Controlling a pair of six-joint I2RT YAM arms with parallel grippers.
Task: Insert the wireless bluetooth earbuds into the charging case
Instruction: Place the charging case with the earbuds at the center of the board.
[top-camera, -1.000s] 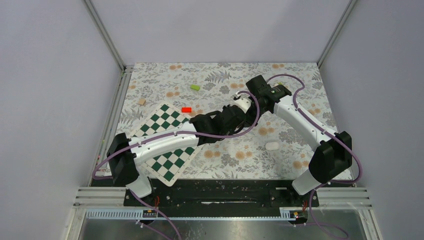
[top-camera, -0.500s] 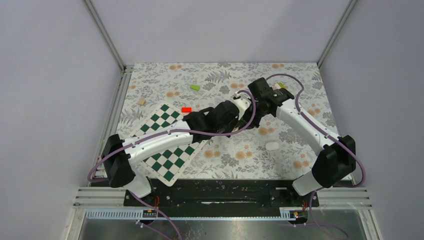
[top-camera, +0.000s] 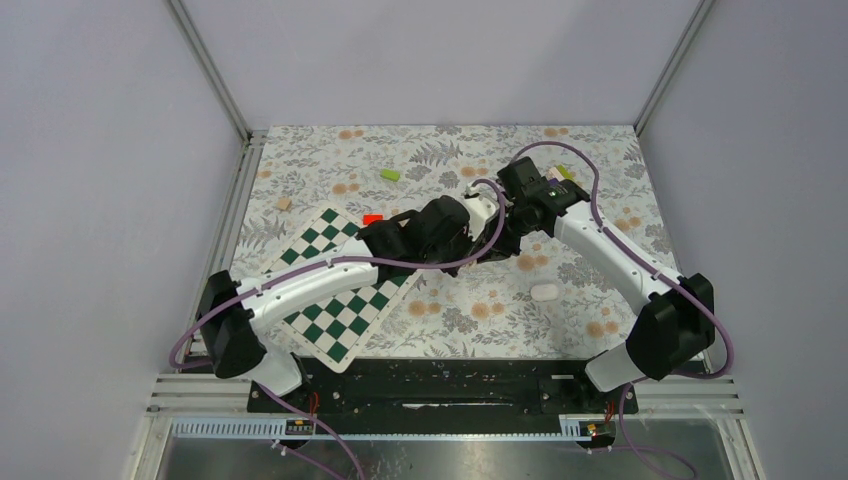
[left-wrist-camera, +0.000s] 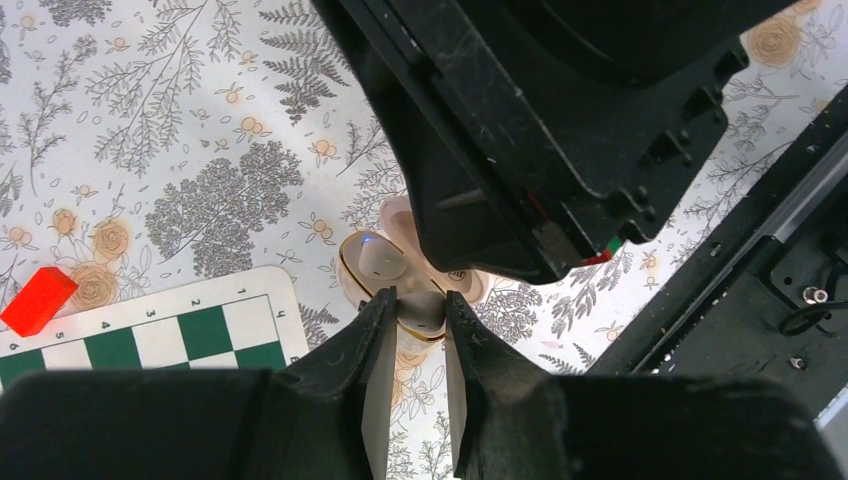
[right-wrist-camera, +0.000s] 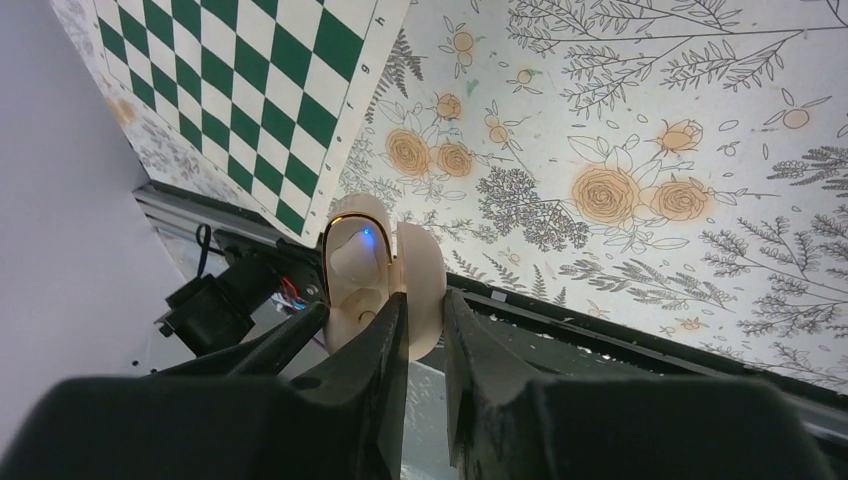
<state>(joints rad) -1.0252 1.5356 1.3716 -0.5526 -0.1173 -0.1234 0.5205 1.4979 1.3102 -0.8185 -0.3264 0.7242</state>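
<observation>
Right gripper (right-wrist-camera: 422, 305) is clamped tight on the charging case (right-wrist-camera: 372, 270), holding it up over the flowery table (right-wrist-camera: 620, 120) with the lid flipped open. One earbud (right-wrist-camera: 350, 262) sits inside, with a tiny blue light glowing by it. Left gripper (left-wrist-camera: 418, 305) is nose to nose with the right one, fingertips almost together and right at the open face of the case. There's something white between those tips, but honestly can't tell if it's pinched or just seated. A chessboard (left-wrist-camera: 150, 335) and a red block (left-wrist-camera: 37, 300) lie on the table, off to the side of the left gripper.
</observation>
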